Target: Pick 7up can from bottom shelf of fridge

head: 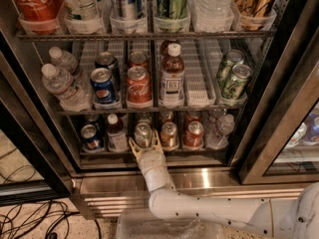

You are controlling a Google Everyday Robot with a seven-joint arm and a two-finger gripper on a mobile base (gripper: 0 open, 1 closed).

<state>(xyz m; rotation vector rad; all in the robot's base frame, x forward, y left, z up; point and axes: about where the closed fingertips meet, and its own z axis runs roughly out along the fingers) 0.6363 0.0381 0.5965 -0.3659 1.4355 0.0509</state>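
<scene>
The fridge (279, 108) stands open in the camera view, with wire racks and a shiny steel base panel. On the bottom shelf (149, 153) the 7up can (143, 133) stands at the front, silver top and pale body with green print. My gripper (144, 144) is at the front edge of that shelf, right below the can. Its two pale fingers (133, 146) are spread apart, one at each side of the can's base. My white arm reaches up to it from the lower right.
Left of the 7up can are a small dark bottle (116, 132) and a blue can (90, 136). Right of it are a brown can (169, 134), a red cola can (194, 133) and a water bottle (221, 129). Cables (30, 220) lie on the floor at lower left.
</scene>
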